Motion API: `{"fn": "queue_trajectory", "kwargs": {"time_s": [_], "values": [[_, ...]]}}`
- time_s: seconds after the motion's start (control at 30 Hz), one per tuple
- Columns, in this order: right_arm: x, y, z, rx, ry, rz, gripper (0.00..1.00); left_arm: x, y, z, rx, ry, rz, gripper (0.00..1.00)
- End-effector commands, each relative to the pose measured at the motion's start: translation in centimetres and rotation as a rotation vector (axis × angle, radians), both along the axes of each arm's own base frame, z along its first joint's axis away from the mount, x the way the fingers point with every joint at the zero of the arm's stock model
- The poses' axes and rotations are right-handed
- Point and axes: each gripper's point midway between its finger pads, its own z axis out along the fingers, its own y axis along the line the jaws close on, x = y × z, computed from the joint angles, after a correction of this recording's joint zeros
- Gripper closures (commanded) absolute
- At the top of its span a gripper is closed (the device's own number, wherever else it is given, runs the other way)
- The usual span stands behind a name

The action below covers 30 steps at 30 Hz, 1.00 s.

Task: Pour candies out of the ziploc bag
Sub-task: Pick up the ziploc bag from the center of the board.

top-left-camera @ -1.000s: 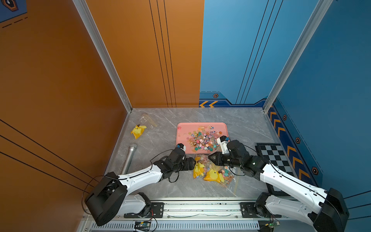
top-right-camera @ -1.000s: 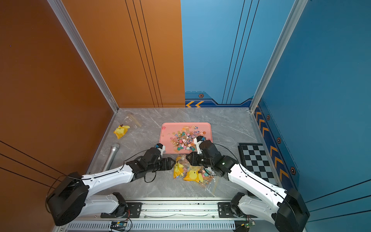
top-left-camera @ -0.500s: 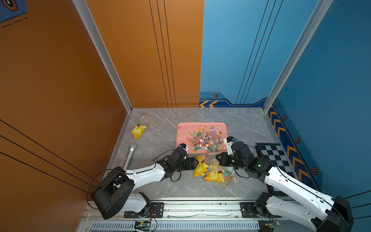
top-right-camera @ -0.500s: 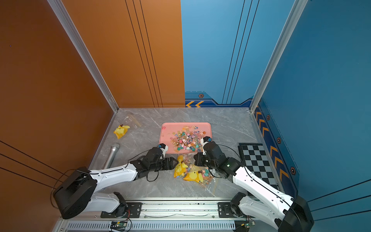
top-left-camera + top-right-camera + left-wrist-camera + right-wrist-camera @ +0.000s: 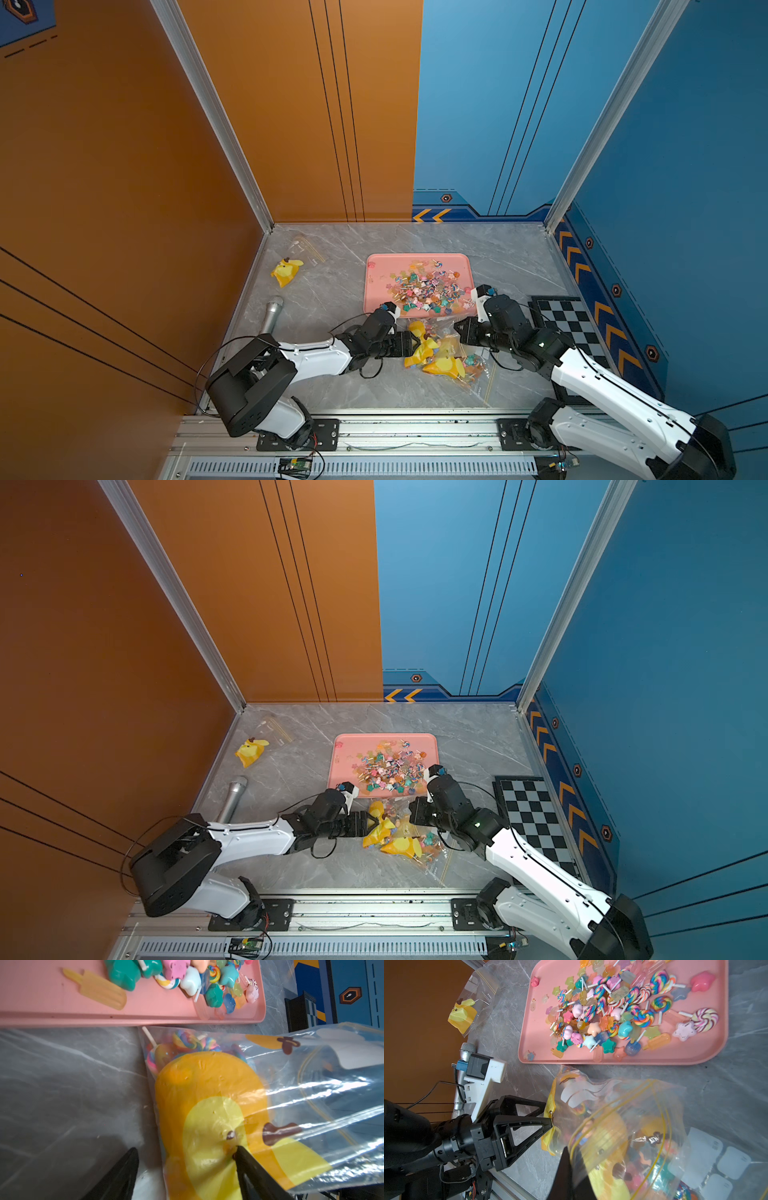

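Note:
The clear ziploc bag [image 5: 444,357] with yellow duck prints lies just in front of the pink tray [image 5: 374,282]. Some candies [image 5: 187,1043] show inside it, and many more candies [image 5: 612,1012] are heaped on the tray. My right gripper [image 5: 571,1159] is shut on the bag's yellow zip rim, which gapes open beside it. In the left wrist view my left gripper [image 5: 185,1149] is open, its fingers astride the bag's [image 5: 207,1095] opposite end, one fingertip touching the plastic. Both top views show the grippers facing each other across the bag [image 5: 399,841].
A second, nearly flat duck-print bag [image 5: 286,270] lies at the far left near the orange wall. A silver microphone [image 5: 272,316] lies on the left side by my left arm. A checkerboard [image 5: 569,324] sits at the right, under my right arm.
My right gripper has closed on the bag's rim and drawn slightly right. My left gripper has pushed forward over the bag's other end, its jaws narrowing a little.

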Motion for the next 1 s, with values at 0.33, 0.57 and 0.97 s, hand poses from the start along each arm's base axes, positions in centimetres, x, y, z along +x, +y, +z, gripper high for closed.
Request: {"fn": "queue_trajectory", "kwargs": {"time_s": [0.33,0.57,0.97], "values": [[0.2,-1.0,-0.6,-0.033,-0.008,-0.021,1.00,0.0,-3.0,0.6,-0.058,0.006,-0.047,0.38],[0.2,-0.9,-0.7,-0.033,-0.006,-0.018,1.00,0.1,-3.0,0.5,-0.055,0.008,-0.042,0.59],[0.3,-0.7,-0.6,-0.026,-0.006,-0.012,1.00,0.5,-2.7,1.2,-0.068,-0.007,-0.031,0.97]]}}
